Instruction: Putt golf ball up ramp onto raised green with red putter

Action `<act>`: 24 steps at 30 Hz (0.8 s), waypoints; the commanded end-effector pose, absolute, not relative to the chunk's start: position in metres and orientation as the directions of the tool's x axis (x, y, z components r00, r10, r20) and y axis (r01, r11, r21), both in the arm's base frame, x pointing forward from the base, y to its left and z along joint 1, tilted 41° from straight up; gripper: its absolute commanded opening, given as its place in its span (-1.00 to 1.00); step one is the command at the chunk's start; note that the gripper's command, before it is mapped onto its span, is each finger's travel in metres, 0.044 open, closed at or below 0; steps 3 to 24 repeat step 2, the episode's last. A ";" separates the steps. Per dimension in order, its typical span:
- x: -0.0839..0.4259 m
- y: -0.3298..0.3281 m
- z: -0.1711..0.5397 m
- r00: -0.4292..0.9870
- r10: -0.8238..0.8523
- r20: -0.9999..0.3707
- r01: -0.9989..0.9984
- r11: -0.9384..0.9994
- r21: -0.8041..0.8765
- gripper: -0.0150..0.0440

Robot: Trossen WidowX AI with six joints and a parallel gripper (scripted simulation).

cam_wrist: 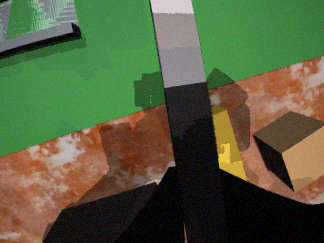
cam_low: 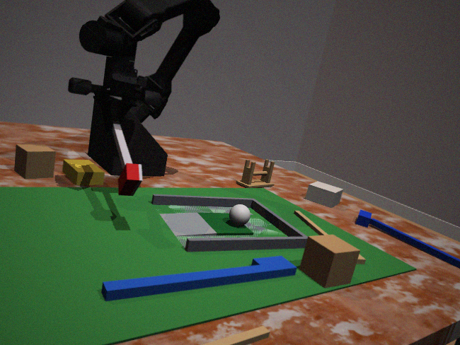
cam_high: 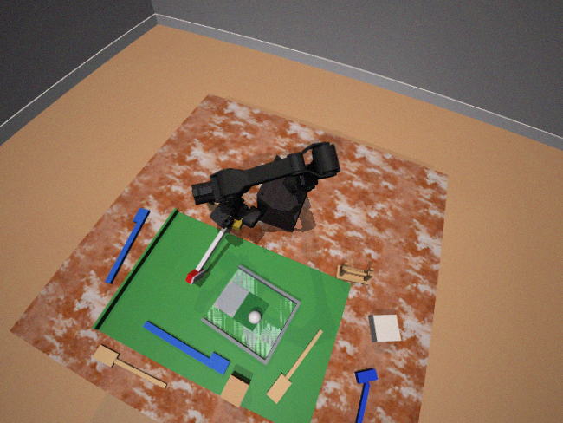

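The red putter [cam_high: 211,249] [cam_low: 122,144] [cam_wrist: 182,64] has a red head and a white shaft with a black grip. My gripper [cam_high: 226,224] [cam_wrist: 187,171] is shut on its grip. The putter slants down from the gripper, its head above the mat, left of the ramp and apart from the ball. The white golf ball [cam_high: 255,317] [cam_low: 239,215] is on the dark raised green [cam_high: 245,308] [cam_low: 219,223], near the side away from the grey ramp [cam_high: 230,296] [cam_low: 187,223]. The ball is outside the wrist view.
A grey border [cam_high: 281,331] [cam_low: 245,243] surrounds the green on three sides. Blue clubs [cam_high: 182,345] [cam_low: 200,278], wooden mallets [cam_high: 278,388], a tan block [cam_high: 235,389] [cam_low: 330,261], a yellow block [cam_low: 79,171] [cam_wrist: 226,144], a wooden rack [cam_high: 354,274] [cam_low: 256,182] and a white block [cam_high: 385,328] [cam_low: 323,194] lie around.
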State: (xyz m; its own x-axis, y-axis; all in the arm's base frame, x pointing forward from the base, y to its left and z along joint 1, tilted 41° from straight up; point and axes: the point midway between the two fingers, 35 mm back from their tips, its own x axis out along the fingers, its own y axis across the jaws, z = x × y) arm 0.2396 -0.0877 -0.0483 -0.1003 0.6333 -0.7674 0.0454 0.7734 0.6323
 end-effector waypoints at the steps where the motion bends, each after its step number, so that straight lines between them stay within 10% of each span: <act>1: 0.240 -0.088 -0.049 -0.099 0.633 -0.768 0.047 0.774 0.632 -0.49; 24: 0.240 -0.088 -0.049 -0.099 0.633 -0.768 0.047 0.774 0.632 -0.49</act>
